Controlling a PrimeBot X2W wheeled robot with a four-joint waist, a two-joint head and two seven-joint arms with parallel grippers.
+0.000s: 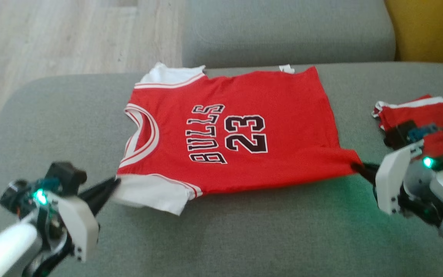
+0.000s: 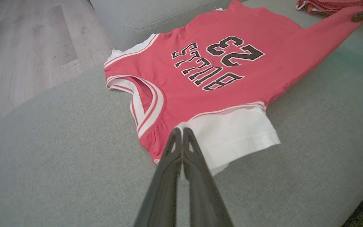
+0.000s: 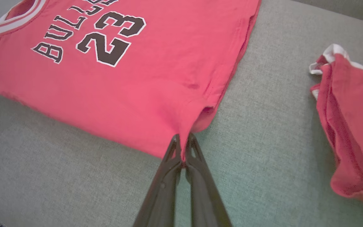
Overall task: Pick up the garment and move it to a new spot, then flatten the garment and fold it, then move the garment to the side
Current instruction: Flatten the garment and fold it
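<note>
With the left gripper point(image 2: 181, 131), pinches the garment point(image 1: 244, 127) at its near shoulder, fingers pressed together beside the white sleeve point(image 2: 232, 135); with the right gripper point(image 3: 183, 143), clamps the near hem corner the same way. Spreads out ahead of both pairs of jaws and between them, on the grey cushion point(image 1: 263, 238). Runs lengthwise from left jaws to right jaws, neckline point(image 1: 144, 134) toward the left ones. Probably needs both arms together, each equally near. Leaves a second red garment point(image 3: 351, 126) well apart, beyond the right jaws.
</note>
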